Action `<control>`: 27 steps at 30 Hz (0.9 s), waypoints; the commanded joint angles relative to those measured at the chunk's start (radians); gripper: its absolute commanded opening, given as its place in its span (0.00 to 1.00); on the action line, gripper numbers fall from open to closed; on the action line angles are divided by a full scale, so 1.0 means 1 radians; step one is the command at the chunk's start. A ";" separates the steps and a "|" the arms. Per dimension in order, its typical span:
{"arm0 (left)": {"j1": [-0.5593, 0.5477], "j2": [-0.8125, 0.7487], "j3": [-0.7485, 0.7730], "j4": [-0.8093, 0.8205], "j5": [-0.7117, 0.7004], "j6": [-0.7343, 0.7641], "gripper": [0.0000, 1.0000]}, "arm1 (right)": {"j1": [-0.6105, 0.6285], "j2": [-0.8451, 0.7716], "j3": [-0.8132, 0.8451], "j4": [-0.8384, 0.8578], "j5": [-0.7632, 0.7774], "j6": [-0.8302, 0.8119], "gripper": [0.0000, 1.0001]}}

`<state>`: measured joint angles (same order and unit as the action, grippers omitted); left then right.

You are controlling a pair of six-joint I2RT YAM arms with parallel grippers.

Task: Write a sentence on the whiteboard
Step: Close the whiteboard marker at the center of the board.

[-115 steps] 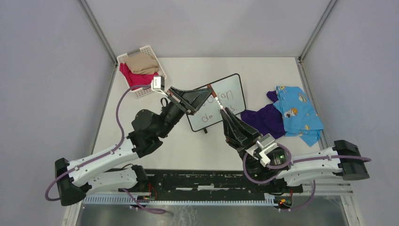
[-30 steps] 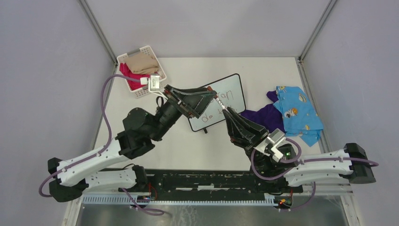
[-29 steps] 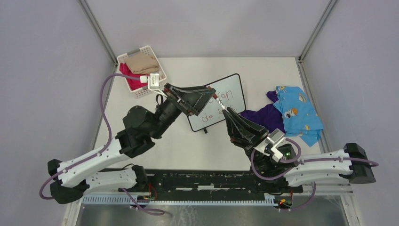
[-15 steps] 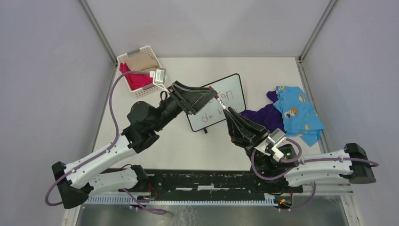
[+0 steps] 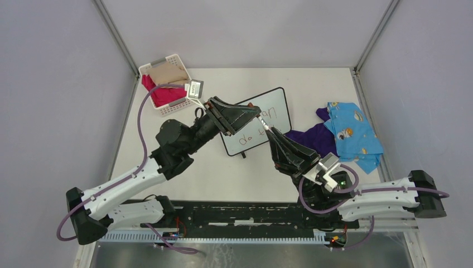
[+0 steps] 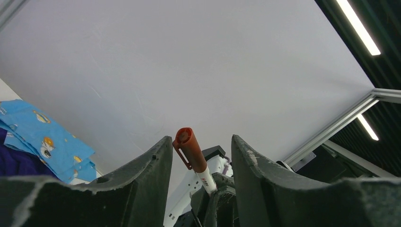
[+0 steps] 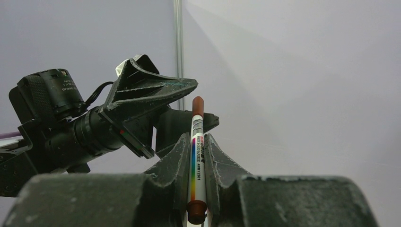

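**Near to far, seen from my station.**

- **Right tool:** My right tool [image 7: 194, 142] is closed on the marker [image 7: 196, 163] at about mid-barrel. The red-brown cap [image 7: 198, 106] points away from the wrist.
- **Left tool:** Just beyond, my left tool [image 6: 201, 142] stands wide. Its jaws sit either side of that cap with a gap on each side, gripping nothing.
- **Board:** Beneath both tools, in the overhead view, the board [image 5: 277, 114] lies askew at the middle of the surface [image 5: 245, 173], partly hidden by the left tool. It carries two lines of handwriting, too small for me to read with confidence. One small black foot [image 5: 244, 154] shows at its near edge.
- **Beyond the board:** To its right lie a purple cloth [image 5: 312, 142] and, touching it, a blue cloth [image 5: 351, 134]. Farthest off, at the back left, is a basket [image 5: 188, 85] holding folded cloth.

**Handling, as I judge it.**

- The board is light and stiff, with a slick face. Pen pressure could slide it or rock it on its feet.
- I would hold it by the frame at a bare edge, never on the face, where the ink would smear.
- The marker is light and smooth, and a mid-barrel grip suits it.
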<state>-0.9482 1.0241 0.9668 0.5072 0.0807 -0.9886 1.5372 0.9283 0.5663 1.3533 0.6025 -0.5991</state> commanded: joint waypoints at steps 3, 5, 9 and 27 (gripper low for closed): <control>0.006 -0.011 -0.010 0.062 -0.032 -0.073 0.51 | -0.002 -0.021 -0.010 0.045 0.002 0.006 0.00; 0.006 -0.012 -0.016 0.062 -0.040 -0.077 0.49 | -0.001 -0.023 -0.011 0.046 0.003 0.007 0.00; 0.007 -0.015 -0.025 0.061 -0.053 -0.091 0.39 | -0.001 -0.021 -0.011 0.046 0.004 0.008 0.00; -0.015 0.030 -0.051 0.126 -0.016 -0.148 0.02 | -0.002 0.000 -0.009 0.071 0.031 0.007 0.00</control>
<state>-0.9489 1.0370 0.9352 0.5575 0.0505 -1.1069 1.5360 0.9249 0.5564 1.3735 0.6052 -0.5888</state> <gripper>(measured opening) 0.269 0.179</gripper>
